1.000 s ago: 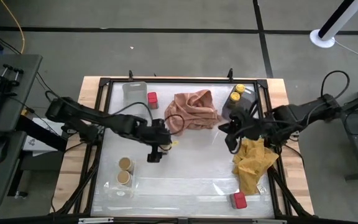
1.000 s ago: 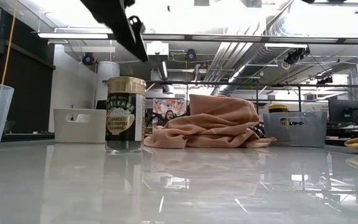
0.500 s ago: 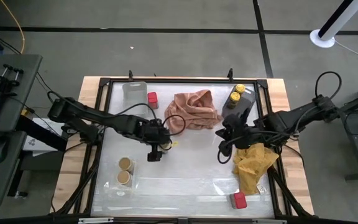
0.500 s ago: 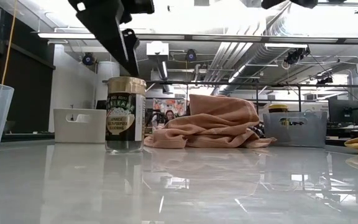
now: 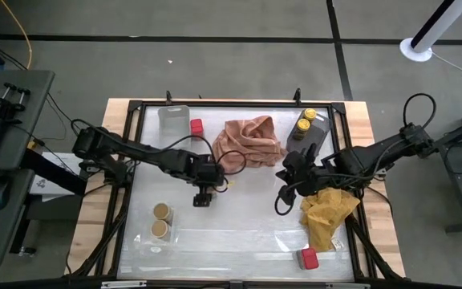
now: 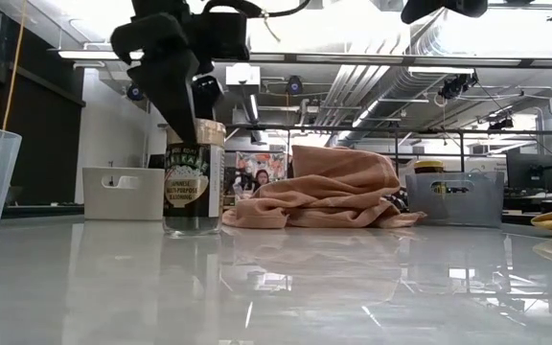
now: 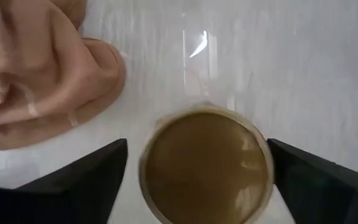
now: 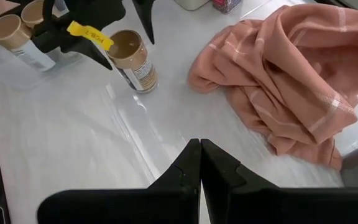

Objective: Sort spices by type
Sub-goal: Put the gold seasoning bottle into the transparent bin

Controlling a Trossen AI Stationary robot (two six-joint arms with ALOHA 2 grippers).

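A round jar with a tan lid [image 7: 205,165] stands upright on the white table, near its middle [image 6: 193,177]. My left gripper [image 5: 202,197] hangs over it, pointing steeply down and open. Its two fingers stand one on either side of the lid with a gap on one side only. Two more tan-lidded jars [image 5: 161,220] stand in the clear tray at the near left. Two yellow-lidded jars [image 5: 305,120] sit in the grey tray at the far right. One red box [image 5: 196,127] is at the far left, another [image 5: 309,258] at the near right. My right gripper [image 5: 281,205] hovers shut right of centre.
A pink cloth [image 5: 251,140] lies bunched just beyond the jar, toward the far edge. A yellow cloth [image 5: 325,210] lies at the right under my right arm. A clear container [image 5: 173,116] stands at the far left. A black frame [image 5: 239,103] rims the table.
My left gripper has sunk toward the tan-lidded jar until its open fingers flank the lid. My right gripper has moved a little toward the table's near edge and left, staying shut. The jar has not moved.
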